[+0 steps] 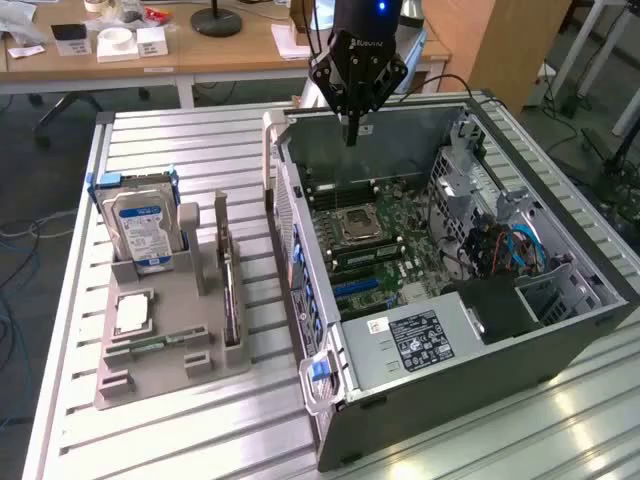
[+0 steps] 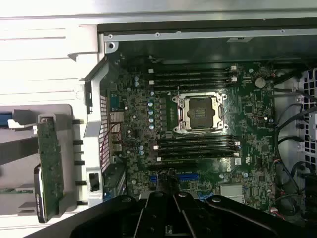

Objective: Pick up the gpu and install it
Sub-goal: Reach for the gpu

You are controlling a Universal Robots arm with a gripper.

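Aluminium bench (image 1: 200, 150): silvery slats carrying the lot. There's a grey holder on the exterior view's left and an open computer case on the exterior view's right.
Claw (image 1: 351, 135): hovering above the far edge of the case, black fingers pressed together to one narrow point, and nothing pinched between them!
Gpu (image 1: 230, 300): parked in the grey holder (image 1: 180, 310), standing on its long edge in the slot on the side nearest the case. It's well apart from the claw.
Gpu, wrist view: the green circuit board shows, studded with small parts, and it sits just outside the case's perforated wall.
Hard drive (image 1: 145, 225): silver with a blue-white label, upright at the holder's far end.
Processor chip (image 1: 132, 312): lying flat in the holder, nearer the camera than the hard drive, with a narrow memory stick (image 1: 150, 346) just beside it.
Computer case (image 1: 480, 380): on its side with the panel off, so the green motherboard (image 1: 370, 250) is wide open to view.
CPU socket (image 2: 200, 113): a silver frame in the middle of the board, flanked on two opposite sides by rows of black memory slots (image 2: 193, 79).
Cables (image 1: 510, 250): a blue and orange bundle by the metal drive cage, at the case's end on the exterior view's right.
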